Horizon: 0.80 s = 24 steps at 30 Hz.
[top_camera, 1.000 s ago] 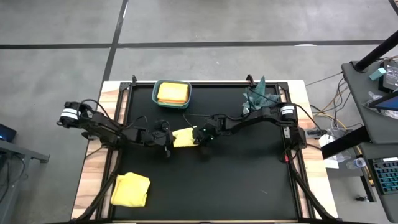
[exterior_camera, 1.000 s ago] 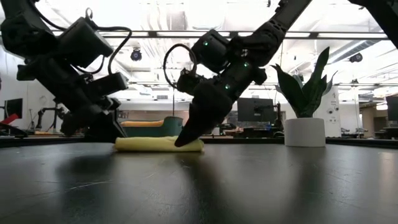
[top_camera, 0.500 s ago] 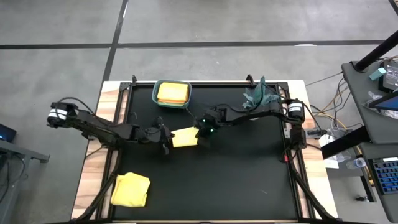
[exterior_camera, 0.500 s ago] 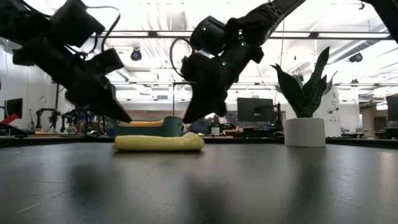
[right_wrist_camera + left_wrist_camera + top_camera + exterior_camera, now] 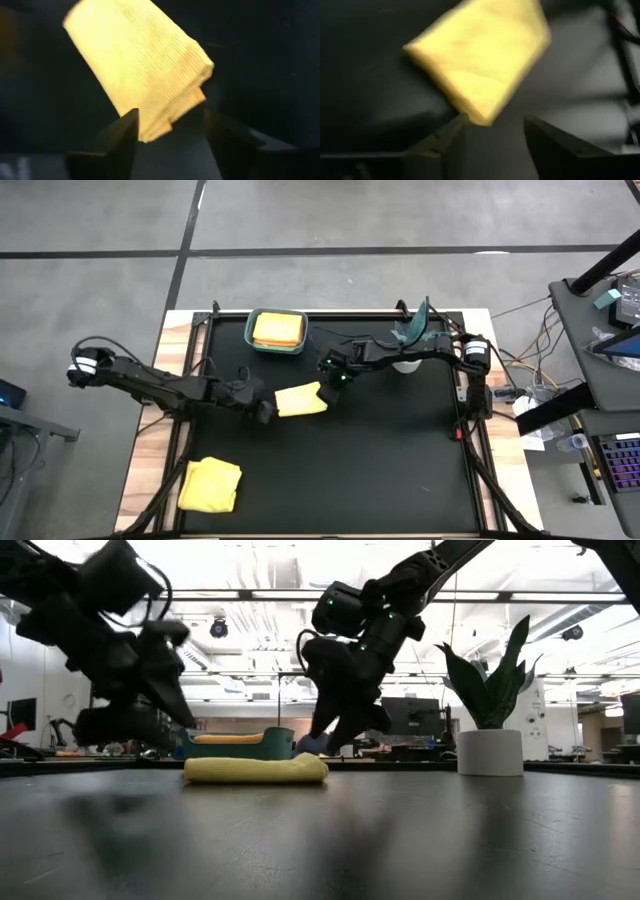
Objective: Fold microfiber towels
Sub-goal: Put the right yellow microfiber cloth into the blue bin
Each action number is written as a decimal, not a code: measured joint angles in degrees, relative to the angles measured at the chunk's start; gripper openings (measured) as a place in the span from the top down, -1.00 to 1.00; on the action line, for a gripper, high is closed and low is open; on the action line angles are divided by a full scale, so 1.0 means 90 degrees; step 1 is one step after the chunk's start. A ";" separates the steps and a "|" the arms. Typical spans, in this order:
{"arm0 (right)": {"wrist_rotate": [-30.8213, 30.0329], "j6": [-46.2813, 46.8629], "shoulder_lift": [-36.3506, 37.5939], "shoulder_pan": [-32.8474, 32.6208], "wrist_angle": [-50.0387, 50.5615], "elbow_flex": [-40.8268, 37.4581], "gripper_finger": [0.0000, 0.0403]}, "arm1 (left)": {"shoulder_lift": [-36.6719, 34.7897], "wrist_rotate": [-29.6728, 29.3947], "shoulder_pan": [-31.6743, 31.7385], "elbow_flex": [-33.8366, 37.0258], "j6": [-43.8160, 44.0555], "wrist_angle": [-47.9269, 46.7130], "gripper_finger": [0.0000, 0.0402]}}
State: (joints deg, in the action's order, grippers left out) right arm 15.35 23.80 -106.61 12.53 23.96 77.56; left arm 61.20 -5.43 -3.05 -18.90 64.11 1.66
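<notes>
A folded yellow microfiber towel [image 5: 300,400] lies flat on the black table top, a little left of centre; it also shows in the low view [image 5: 255,769]. My left gripper [image 5: 262,412] hovers open just off the towel's left end, which shows beyond its fingers in the left wrist view [image 5: 480,55]. My right gripper [image 5: 328,380] hovers open above the towel's far right corner, and the towel [image 5: 135,65] lies beyond its fingers. A second yellow towel [image 5: 210,485] lies crumpled at the near left. A folded one [image 5: 277,328] rests in the teal bin [image 5: 252,340].
The teal bin stands at the far edge, left of centre. A potted plant [image 5: 412,335] in a white pot [image 5: 490,752] stands at the far right, close to my right arm. Bare black table top [image 5: 380,470] stretches across the near right.
Both grippers were down on the folded towel's two ends; both have opened, let go and risen while rolling at the wrist. My left gripper has drawn back toward the table's left edge, my right one toward the far edge. The towel stays folded in place.
</notes>
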 joint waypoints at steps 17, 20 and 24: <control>0.0013 0.0555 -0.0010 -0.0061 -0.1204 -0.0560 -0.54 | 0.1746 -0.0095 0.0525 -0.0021 0.0496 0.1728 -0.28; 0.0015 0.0735 -0.0015 -0.0061 -0.1609 -0.0810 -0.54 | 0.1933 -0.0098 0.0548 -0.0024 0.0499 0.2017 -0.28; 0.0012 0.0958 -0.0017 -0.0058 -0.1965 -0.1068 -0.54 | 0.2142 -0.0110 0.0554 -0.0033 0.0499 0.2291 -0.28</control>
State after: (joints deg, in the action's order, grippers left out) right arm 15.46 32.43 -106.76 12.01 6.27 67.95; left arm 80.48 -6.41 1.93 -19.20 68.60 22.27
